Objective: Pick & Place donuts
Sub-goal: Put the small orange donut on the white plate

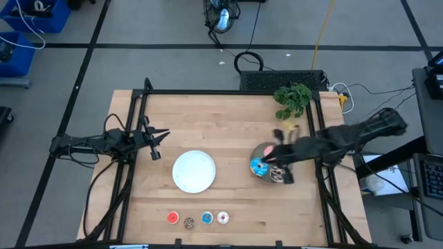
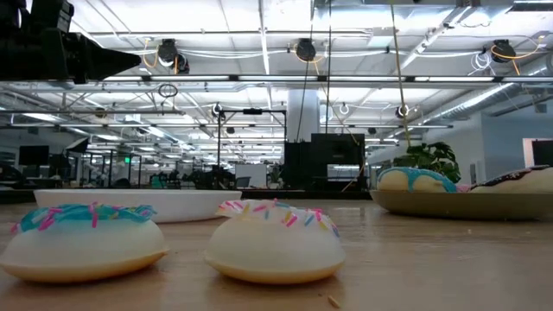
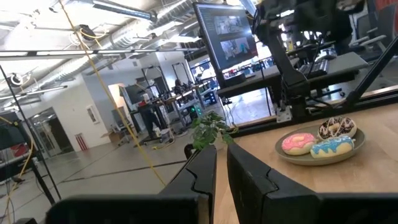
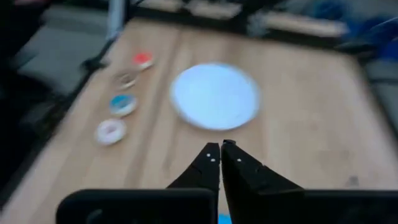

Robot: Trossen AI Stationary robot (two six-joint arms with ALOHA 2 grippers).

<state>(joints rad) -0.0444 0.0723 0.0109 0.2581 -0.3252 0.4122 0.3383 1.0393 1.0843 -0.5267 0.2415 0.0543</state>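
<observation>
A grey plate (image 1: 268, 153) on the table's right holds the three larger donuts: pink (image 3: 298, 143), blue sprinkled (image 1: 258, 166) and chocolate sprinkled (image 1: 279, 176). The four tiny donuts lie in a row near the front edge: red (image 1: 173, 218), brown (image 1: 189, 222), blue (image 1: 207, 218), white-pink (image 1: 223, 218). My right gripper (image 4: 221, 152) hangs shut above the grey plate and does not reach down into the low view. My left gripper (image 3: 221, 168) waits slightly open at the table's left, raised. The white plate (image 1: 194, 171) sits in the middle.
A small green plant (image 1: 293, 97) stands at the far right corner, behind the grey plate. The black frame rails (image 1: 208, 92) run along the table's far, left and right sides. Bare wood lies between the white plate and the tiny donuts.
</observation>
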